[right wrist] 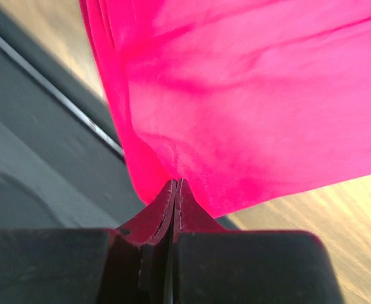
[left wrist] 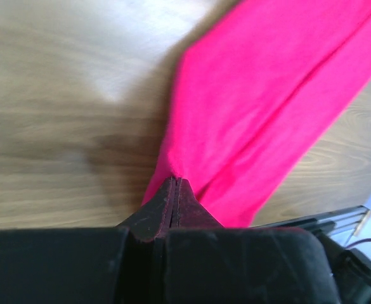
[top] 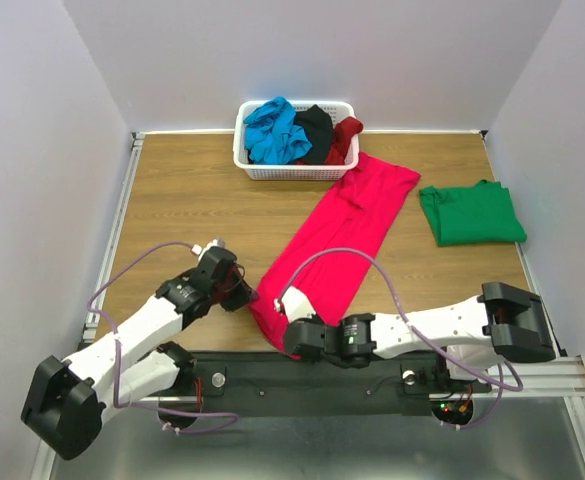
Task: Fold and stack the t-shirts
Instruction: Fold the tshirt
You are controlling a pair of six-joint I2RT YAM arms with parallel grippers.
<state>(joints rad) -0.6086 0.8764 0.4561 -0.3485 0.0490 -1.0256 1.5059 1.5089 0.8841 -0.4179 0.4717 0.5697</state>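
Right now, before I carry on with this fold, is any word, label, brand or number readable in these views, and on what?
None can be read in any view.
The pink t-shirt, the green t-shirt and the shirts in the basket show no print or tag.
The white basket and the table carry no marking.

Pink shirt (top: pixel 347 225) soft matt cloth; green shirt (top: pixel 472 215) likewise; table (top: pixel 192 200) smooth wood-grain, faintly glossy; basket (top: pixel 282 171) white plastic lattice

A robotics lab cell: 2 robot arms (top: pixel 137 340) bolted to a wooden table (top: pixel 192 200) between plain white walls (top: pixel 322 50).
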